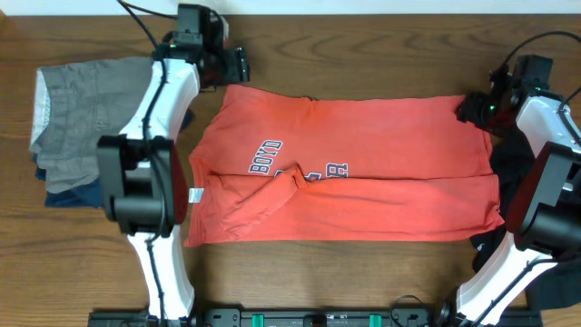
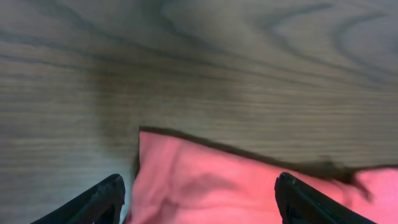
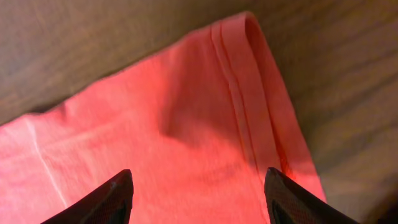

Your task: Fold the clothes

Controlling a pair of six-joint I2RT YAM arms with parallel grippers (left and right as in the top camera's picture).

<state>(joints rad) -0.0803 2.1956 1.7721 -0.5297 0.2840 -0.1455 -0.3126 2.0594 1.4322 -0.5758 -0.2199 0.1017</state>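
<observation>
The coral-red T-shirt [image 1: 354, 168] lies spread across the table middle, lettering showing, its left part folded over and rumpled. My left gripper [image 1: 231, 68] is open above the shirt's far left corner; the left wrist view shows that corner [image 2: 205, 186] between the spread fingers [image 2: 199, 202]. My right gripper [image 1: 472, 107] is open over the shirt's far right corner; the right wrist view shows the hemmed corner [image 3: 236, 81] between its fingers [image 3: 199, 196]. The black garment [image 1: 513, 173] lies at the right edge, partly under the right arm.
A grey garment with a pale waistband [image 1: 77, 109] lies at the far left on top of a navy blue garment [image 1: 77, 195]. Bare wooden table [image 1: 363, 272] runs along the front.
</observation>
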